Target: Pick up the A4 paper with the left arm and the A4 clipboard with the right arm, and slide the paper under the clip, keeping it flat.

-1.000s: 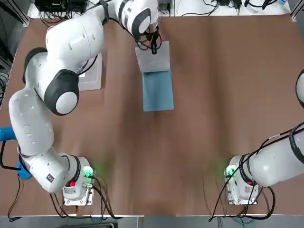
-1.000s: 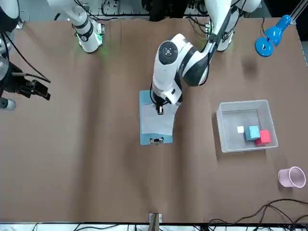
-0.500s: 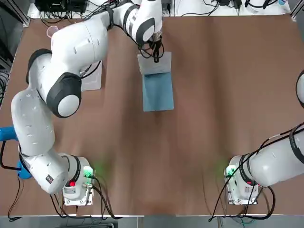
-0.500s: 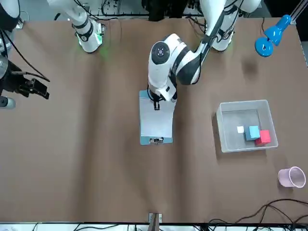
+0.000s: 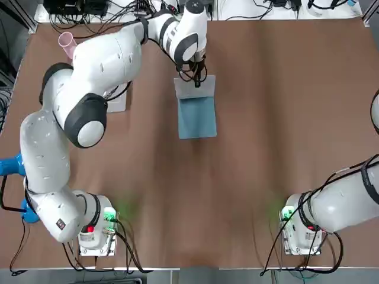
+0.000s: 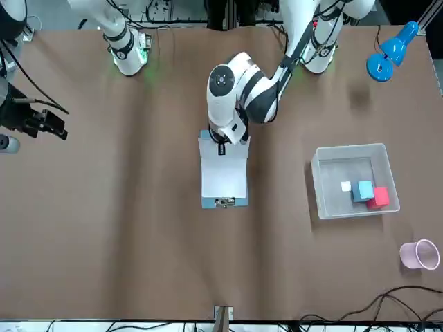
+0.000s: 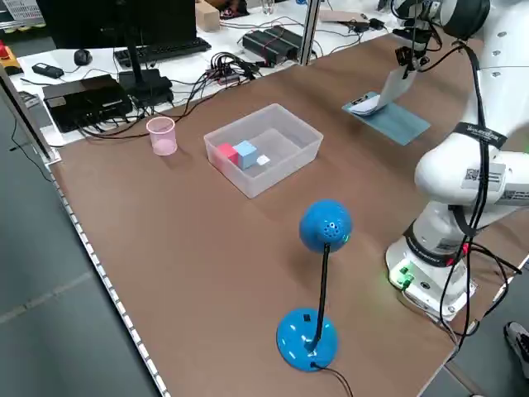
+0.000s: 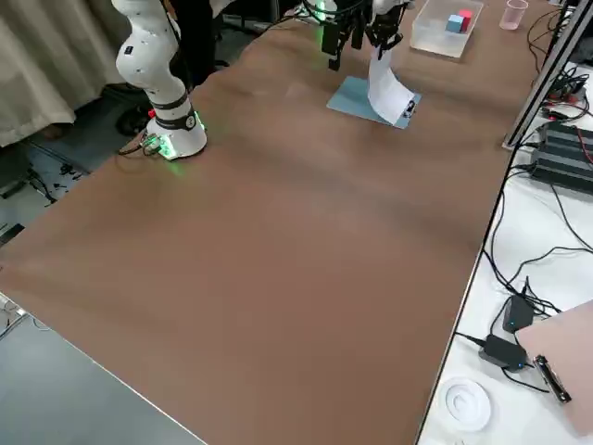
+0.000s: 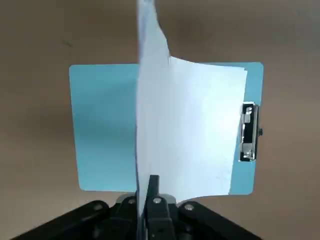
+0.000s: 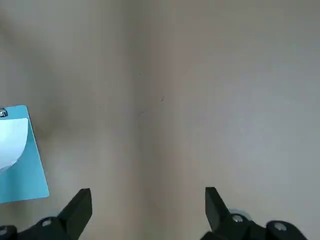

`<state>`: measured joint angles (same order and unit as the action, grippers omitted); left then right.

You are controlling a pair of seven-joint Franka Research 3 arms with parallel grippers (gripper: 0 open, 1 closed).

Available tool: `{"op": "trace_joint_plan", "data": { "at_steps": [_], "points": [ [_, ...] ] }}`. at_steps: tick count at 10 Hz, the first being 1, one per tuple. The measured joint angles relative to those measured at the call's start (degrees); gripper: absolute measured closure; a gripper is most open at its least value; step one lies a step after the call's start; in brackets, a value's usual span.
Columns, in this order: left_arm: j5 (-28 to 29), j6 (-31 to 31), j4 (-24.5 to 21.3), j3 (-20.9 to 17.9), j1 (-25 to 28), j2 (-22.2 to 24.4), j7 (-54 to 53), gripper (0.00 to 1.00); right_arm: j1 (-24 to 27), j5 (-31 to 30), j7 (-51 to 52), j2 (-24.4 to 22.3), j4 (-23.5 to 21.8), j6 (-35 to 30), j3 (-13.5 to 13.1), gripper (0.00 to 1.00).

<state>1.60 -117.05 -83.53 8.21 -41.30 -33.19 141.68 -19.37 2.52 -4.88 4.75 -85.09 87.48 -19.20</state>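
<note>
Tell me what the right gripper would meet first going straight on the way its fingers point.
Probably the brown tabletop: the right gripper hangs open off the clipboard's side, and nothing shows between its fingers and the table, though depth is unclear.

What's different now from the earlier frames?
The left gripper, shut on the paper throughout, has moved back toward the robot's side, bringing the sheet's held end along. Clipboard and bin haven't moved. Nothing newly grasped or released.
</note>
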Motion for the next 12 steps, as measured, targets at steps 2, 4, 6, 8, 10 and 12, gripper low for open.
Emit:
{"op": "trace_joint_plan", "data": {
  "at_steps": [2,4,6,8,10,12],
  "points": [
    [0.0,0.0,0.1,-0.5,0.5,0.0,0.7,0.99,12.9,-1.3,0.1,-0.1,0.0,0.2,13.8,0.01],
    [0.0,-0.2,0.1,-1.1,0.9,0.0,1.4,0.99,19.4,-2.6,0.1,-0.4,0.0,0.3,20.4,0.02],
    [-0.2,-1.3,0.1,-1.4,1.0,-0.2,1.6,0.99,23.1,-2.6,0.1,-1.0,0.0,0.3,23.8,0.02],
    [-0.2,-3.2,0.1,-1.4,0.9,-0.9,2.9,0.99,23.9,-2.7,0.1,-2.0,-0.3,0.2,24.3,0.02],
    [-0.4,-4.0,0.2,-1.4,0.7,-1.2,5.3,0.99,25.0,-2.8,2.8,-3.3,-1.8,0.0,24.2,0.01],
    [-1.4,-4.4,0.2,-1.4,0.8,-1.3,6.9,0.99,26.1,-2.8,4.7,-3.5,-2.3,0.0,24.2,0.01]
  ]
}}
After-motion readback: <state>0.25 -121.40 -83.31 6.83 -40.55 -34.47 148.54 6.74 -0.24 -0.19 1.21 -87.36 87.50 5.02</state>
